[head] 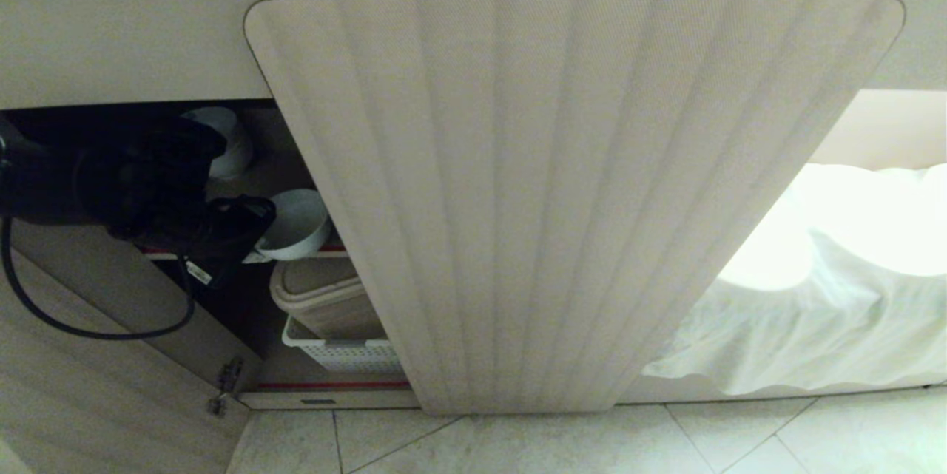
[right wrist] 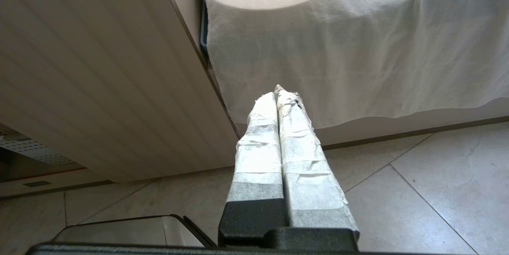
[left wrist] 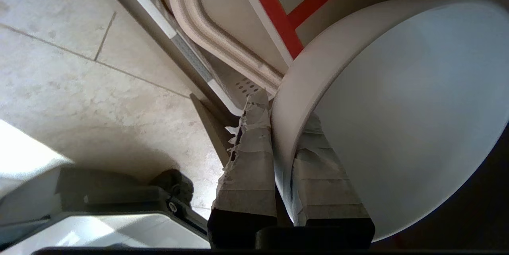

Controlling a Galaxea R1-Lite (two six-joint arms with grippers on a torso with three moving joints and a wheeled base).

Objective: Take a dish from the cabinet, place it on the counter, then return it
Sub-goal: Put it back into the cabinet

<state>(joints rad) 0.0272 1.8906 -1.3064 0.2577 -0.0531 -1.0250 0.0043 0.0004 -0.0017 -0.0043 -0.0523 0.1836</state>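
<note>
Now the left gripper pinches the rim of the white dish at the open left side of the cabinet, above the red-edged shelf. The thin grip could slip and drop it. The right gripper waits, fingers pressed together.

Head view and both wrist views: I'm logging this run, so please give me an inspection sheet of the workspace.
Surface: counter's front edge only; its top is hidden.
Job's things: white bowl held at the open cabinet, near a red-edged shelf.
Clutter: beige bin, white basket, second white vessel.
Grippers: left gripper pinching the bowl's rim; right gripper shut, empty, parked above the floor.
Cables: black cable looping under the left arm.
Surroundings: fluted door, white cloth, tiled floor.
</note>
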